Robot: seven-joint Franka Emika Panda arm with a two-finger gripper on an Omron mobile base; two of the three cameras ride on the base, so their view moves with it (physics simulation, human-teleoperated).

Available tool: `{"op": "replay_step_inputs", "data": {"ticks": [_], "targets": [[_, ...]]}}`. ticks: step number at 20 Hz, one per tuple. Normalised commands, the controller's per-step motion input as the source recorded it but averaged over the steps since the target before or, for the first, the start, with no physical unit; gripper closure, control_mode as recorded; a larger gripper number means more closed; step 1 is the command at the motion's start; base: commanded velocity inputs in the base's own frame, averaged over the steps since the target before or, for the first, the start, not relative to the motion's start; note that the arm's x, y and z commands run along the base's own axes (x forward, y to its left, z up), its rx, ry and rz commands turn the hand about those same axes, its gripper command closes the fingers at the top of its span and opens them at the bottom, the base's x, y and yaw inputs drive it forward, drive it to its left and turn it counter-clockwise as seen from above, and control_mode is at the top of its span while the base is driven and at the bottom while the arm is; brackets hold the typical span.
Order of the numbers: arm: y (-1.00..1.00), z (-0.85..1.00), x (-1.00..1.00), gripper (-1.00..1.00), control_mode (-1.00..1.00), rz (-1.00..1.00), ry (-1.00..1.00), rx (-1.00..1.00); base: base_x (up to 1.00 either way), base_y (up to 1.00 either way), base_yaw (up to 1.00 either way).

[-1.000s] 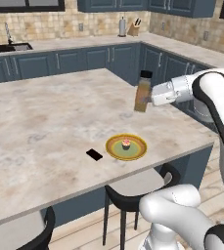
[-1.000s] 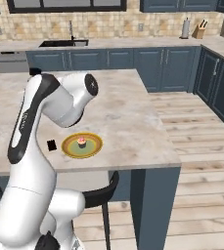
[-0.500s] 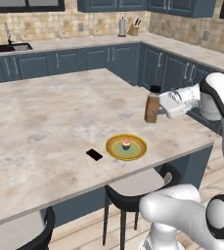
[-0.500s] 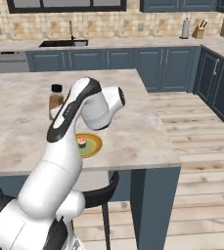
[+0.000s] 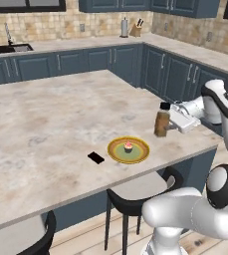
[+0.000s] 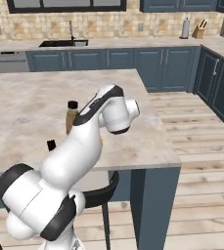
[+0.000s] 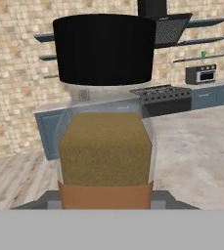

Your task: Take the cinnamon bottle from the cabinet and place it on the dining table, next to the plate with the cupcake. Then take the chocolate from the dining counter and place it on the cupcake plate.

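A small upright clear bottle with brown-orange contents and a black cap is seen clamped in the two-finger gripper of the white arm, the jaws being narrowed onto its sides. In the left base view the bottle is held upright low over the beige marbled stone top of the large island counter, near the counter's right edge; whether its base touches the stone cannot be told. Just to its left, a round yellow-olive plate with a darker rim is found on the counter, and a tiny cupcake with pink frosting and a dark wrapper is carried at its middle. A small flat black rectangular bar lies on the stone just left of the plate, apart from it. In the right base view the bottle is partly hidden behind the arm, and in the hand view it is shown close up, upright.
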Motion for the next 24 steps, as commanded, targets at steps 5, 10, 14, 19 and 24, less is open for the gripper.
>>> {"op": "replay_step_inputs", "data": {"ticks": [5,10,14,19,24], "targets": [[-0.51,-0.37,0.15,1.0,-1.0,0.1,-0.02,0.0,0.0,0.0,0.0],[-0.48,-0.31,0.26,1.0,-1.0,0.06,-0.01,0.05,0.0,0.0,0.0],[-0.3,-0.4,0.41,1.0,-1.0,0.0,0.0,0.01,0.0,0.0,0.0],[-0.08,-0.52,0.43,1.0,-1.0,0.0,0.0,-0.02,0.0,0.0,0.0],[-0.08,-0.36,0.42,1.0,-1.0,0.0,-0.02,0.0,0.0,0.0,0.0]]}}
